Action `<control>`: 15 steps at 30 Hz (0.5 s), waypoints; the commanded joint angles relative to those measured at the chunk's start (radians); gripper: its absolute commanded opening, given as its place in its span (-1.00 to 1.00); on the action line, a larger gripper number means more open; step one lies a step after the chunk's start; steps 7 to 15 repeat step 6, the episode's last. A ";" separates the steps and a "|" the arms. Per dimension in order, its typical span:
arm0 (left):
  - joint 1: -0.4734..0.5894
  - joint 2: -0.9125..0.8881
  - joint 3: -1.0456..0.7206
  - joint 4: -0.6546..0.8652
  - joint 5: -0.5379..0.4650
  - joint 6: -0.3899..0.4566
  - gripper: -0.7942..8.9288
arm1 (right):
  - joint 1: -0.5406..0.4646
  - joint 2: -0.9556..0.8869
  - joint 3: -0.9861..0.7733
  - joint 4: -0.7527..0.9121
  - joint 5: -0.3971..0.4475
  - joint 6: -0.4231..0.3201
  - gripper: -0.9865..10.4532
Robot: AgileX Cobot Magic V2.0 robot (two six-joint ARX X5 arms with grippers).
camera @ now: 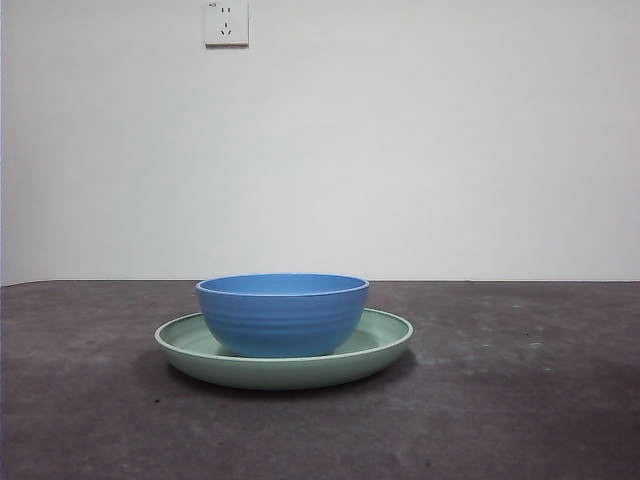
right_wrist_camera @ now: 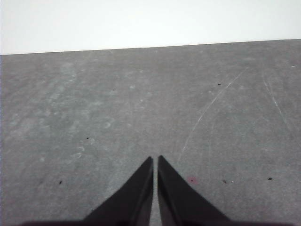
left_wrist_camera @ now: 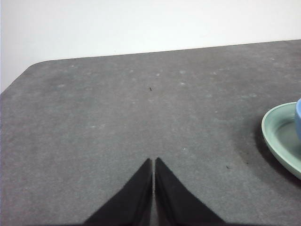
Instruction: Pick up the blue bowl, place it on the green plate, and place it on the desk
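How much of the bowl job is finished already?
The blue bowl already sits in the green plate, so that step looks done. Nothing is in hand: the left gripper and right gripper are both shut, holding nothing, away from it. Left: moving it onto the desk.

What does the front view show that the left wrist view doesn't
Only the front view shows the whole blue bowl sitting inside the green plate, plus a wall socket. Only the left wrist view shows the left gripper, jaws shut, above bare desk beside the plate, and the desk's rounded corner. Both share the desk, the plate's rim and the white wall, though the wrist view catches only a blue sliver of the bowl.
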State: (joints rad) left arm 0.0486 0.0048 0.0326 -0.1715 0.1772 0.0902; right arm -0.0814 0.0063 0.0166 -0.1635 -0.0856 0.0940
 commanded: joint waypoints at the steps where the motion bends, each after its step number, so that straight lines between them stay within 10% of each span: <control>1: 0.003 -0.002 -0.021 -0.008 -0.002 -0.005 -0.82 | -0.002 -0.003 -0.005 0.009 0.001 0.010 -0.81; 15: 0.003 -0.002 -0.021 -0.008 -0.002 -0.005 -0.82 | -0.002 -0.003 -0.005 0.009 0.001 0.010 -0.81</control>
